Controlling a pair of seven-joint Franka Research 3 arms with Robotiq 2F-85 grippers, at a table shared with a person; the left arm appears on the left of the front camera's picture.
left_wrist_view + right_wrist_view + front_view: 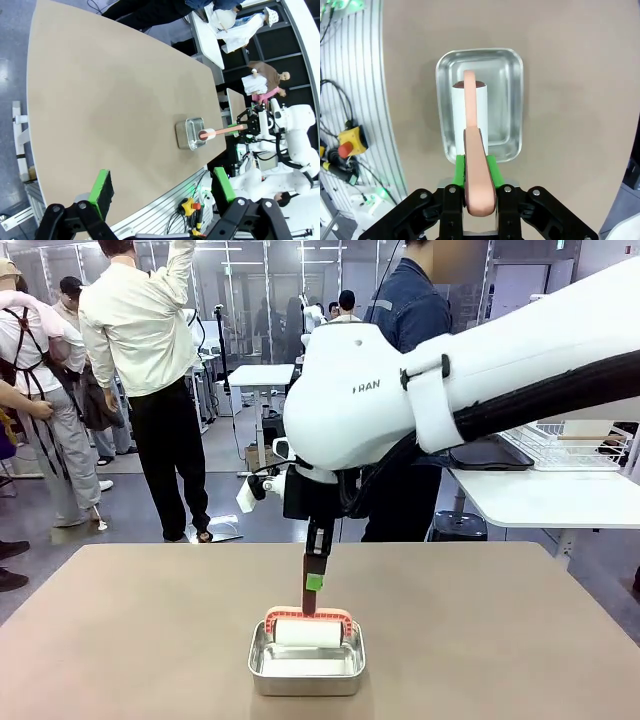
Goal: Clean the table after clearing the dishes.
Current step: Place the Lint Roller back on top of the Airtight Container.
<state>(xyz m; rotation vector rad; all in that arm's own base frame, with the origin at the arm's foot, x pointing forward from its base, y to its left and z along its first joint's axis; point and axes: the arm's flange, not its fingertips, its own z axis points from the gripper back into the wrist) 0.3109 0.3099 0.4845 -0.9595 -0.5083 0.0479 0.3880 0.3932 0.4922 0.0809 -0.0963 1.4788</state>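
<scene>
the table (140,630) lies wide and bare before you, with no dishes on it, so i judge the wiping step is now in hand. near its front edge stands the steel pan (306,665). your right gripper (475,167) is closed on the handle of the roller (308,632), above the pan. the left gripper (162,192) hangs open and empty. next, lower the roller into the pan and let go of it.

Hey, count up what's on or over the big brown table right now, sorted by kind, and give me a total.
Steel pan: 1
Lint roller, pink handle, white roll: 1
Gripper shut on the roller's handle, the right gripper: 1
Total: 3
</scene>
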